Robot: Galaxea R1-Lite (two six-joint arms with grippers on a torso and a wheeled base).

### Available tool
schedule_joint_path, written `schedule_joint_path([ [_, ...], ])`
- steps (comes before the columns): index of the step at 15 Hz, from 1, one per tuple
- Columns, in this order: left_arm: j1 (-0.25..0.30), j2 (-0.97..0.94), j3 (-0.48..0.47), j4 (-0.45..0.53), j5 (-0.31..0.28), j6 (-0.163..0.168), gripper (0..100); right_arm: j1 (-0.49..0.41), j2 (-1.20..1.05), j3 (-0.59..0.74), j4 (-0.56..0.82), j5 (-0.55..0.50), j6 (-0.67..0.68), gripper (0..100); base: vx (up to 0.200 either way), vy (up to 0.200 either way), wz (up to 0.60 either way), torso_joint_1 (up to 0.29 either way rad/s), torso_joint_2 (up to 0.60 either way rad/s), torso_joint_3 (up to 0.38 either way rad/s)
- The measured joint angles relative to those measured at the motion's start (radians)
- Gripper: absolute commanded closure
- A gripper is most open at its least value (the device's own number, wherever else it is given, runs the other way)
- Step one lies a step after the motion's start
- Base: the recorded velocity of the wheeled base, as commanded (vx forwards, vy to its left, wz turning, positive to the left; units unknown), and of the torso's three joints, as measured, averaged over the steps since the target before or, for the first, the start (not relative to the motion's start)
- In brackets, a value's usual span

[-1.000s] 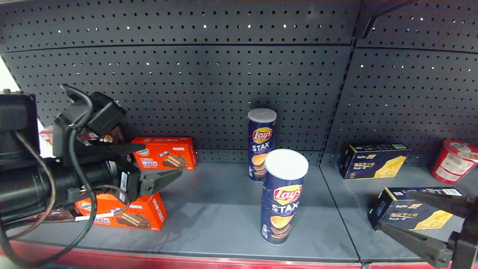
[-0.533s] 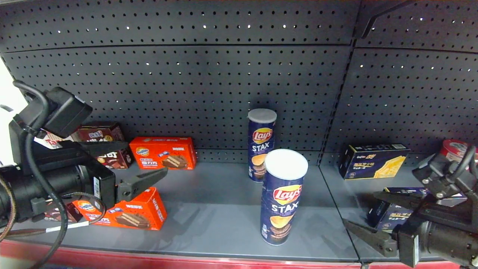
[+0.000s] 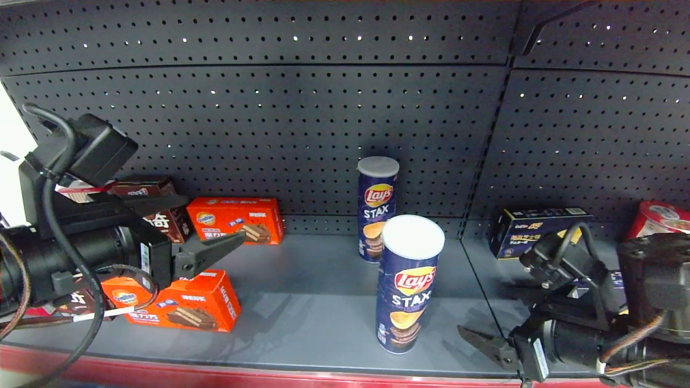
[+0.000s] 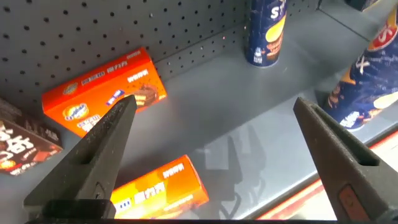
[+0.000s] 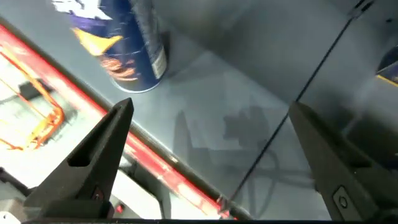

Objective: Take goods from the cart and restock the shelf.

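Note:
Two dark blue chip cans stand upright on the grey shelf point(image 3: 312, 302): one near the front point(image 3: 409, 285), one at the back point(image 3: 377, 207). My left gripper point(image 3: 215, 220) hangs open and holds nothing, above the front orange box point(image 3: 180, 302) and left of the cans. In the left wrist view its open gripper point(image 4: 216, 102) frames the bare shelf, with the back can point(image 4: 264, 31) and the front can point(image 4: 367, 81) off to one side. My right gripper point(image 3: 485, 318) is open and holds nothing, low at the shelf's front, right of the front can point(image 5: 124, 43).
A second orange box point(image 3: 237, 220) and a brown box point(image 3: 156, 207) lie at the back left. A dark blue box point(image 3: 539, 231) and a red cup point(image 3: 657, 218) sit at the right. A perforated panel point(image 3: 323, 118) backs the shelf; a red strip point(image 5: 124, 130) edges its front.
My right arm has swung in from the right edge toward the front can, covering the nearer dark blue box. My left gripper has barely moved.

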Motion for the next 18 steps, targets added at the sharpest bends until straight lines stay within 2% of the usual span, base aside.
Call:
schedule_joint_path([
  [10,0.032,0.025,-0.017,0.0,-0.01,0.0,0,-0.006,0.192,-0.126,-0.004,-0.024,0.004,0,0.0,0.0,0.0,0.0,0.0,0.0],
  [18,0.034,0.044,-0.019,-0.001,-0.01,0.0,0,-0.032,0.239,-0.158,-0.011,-0.023,0.004,0,0.0,0.0,0.0,0.0,0.0,0.0],
])
